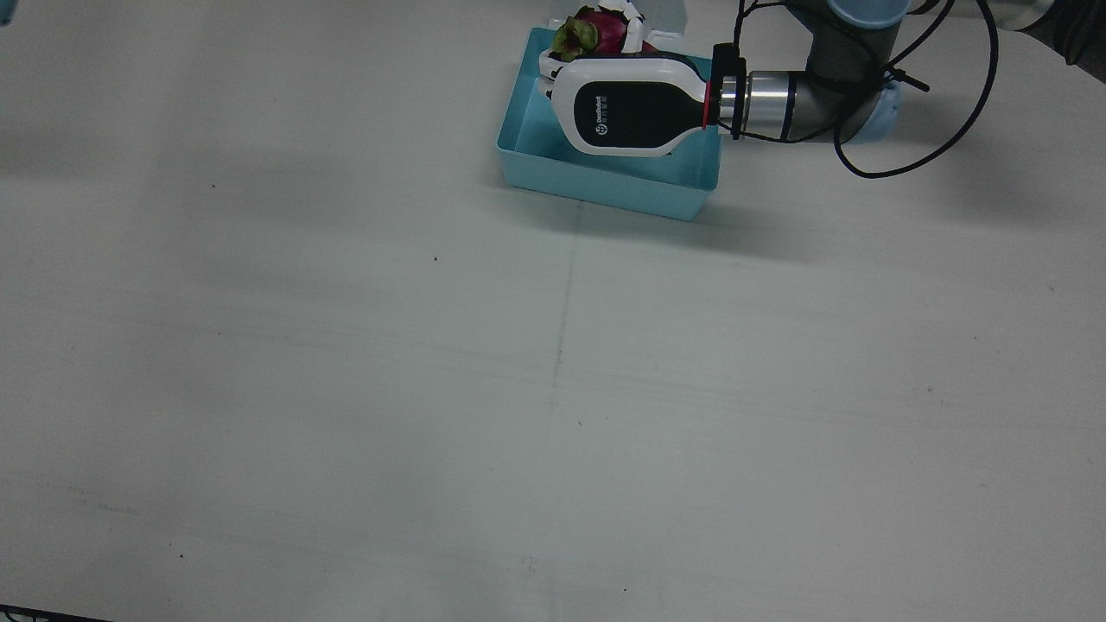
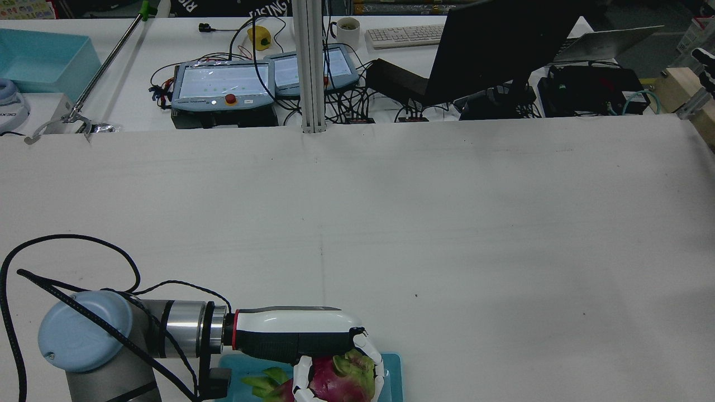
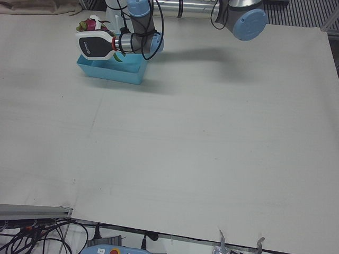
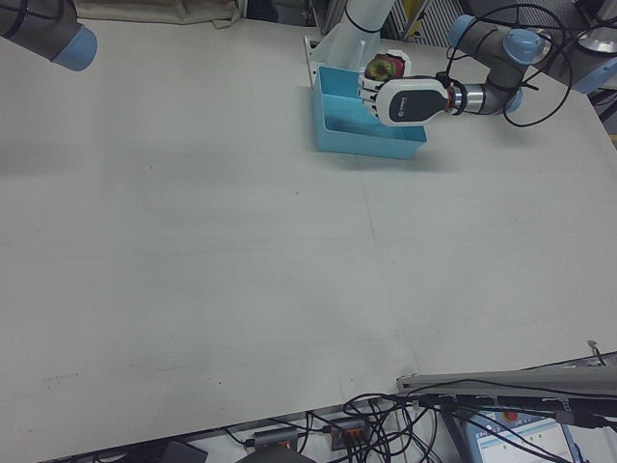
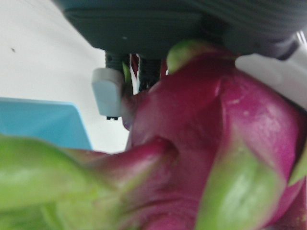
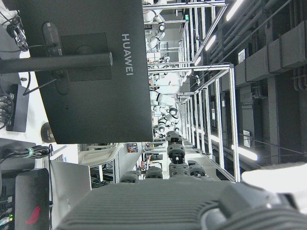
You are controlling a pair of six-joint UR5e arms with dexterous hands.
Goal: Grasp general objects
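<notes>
A pink dragon fruit [image 1: 600, 34] with green scales is held in my left hand [image 1: 631, 108], whose white fingers wrap around it. The hand holds it above the far side of a light blue bin [image 1: 605, 186] near the left arm's pedestal. The rear view shows the hand [image 2: 296, 335] with the fruit [image 2: 335, 382] under its palm, over the bin [image 2: 246, 365]. The left hand view is filled by the fruit [image 5: 201, 143], with a white fingertip [image 5: 106, 93] against it. My right hand shows only as a dark ribbed edge [image 6: 158, 206] in its own view, pointing at a monitor.
The bin [image 3: 114, 74] stands at the robot's edge of the white table [image 1: 553, 389]. A black cable [image 1: 950, 130] loops beside the left arm's wrist. The right arm's elbow [image 4: 48, 29] hangs over the far corner. Screens and cables [image 2: 223, 89] lie beyond the operators' edge.
</notes>
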